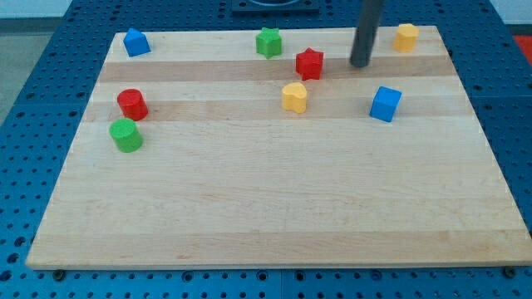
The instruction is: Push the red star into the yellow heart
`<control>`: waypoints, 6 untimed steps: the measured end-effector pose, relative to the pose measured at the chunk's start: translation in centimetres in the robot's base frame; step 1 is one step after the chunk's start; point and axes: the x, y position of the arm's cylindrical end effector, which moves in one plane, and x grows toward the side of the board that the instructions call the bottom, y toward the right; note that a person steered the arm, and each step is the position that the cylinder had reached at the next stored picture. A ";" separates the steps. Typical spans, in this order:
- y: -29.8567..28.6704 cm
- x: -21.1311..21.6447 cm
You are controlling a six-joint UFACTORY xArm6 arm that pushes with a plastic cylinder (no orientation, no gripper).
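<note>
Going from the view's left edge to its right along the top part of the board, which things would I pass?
Blue block → green star → red star → my tip → yellow block.

My tip [360, 64] right of red star [309, 64]

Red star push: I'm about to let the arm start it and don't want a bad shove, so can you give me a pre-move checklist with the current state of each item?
1. My tip visible and apart from every block: ok.
2. Red star standing free, nothing touching it: ok.
3. Yellow heart in view, just below and slightly left of the star: ok.
4. Gap between star and heart clear of other blocks: ok.
5. My tip behind the star on the push line: not ok; it sits to the star's right, while the heart lies toward the view's bottom.
6. Green block at the star's upper left clear of a detour above the star: cannot tell.
</note>
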 end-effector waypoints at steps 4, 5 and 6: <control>-18.4 6.1; -19.2 7.0; -15.3 6.0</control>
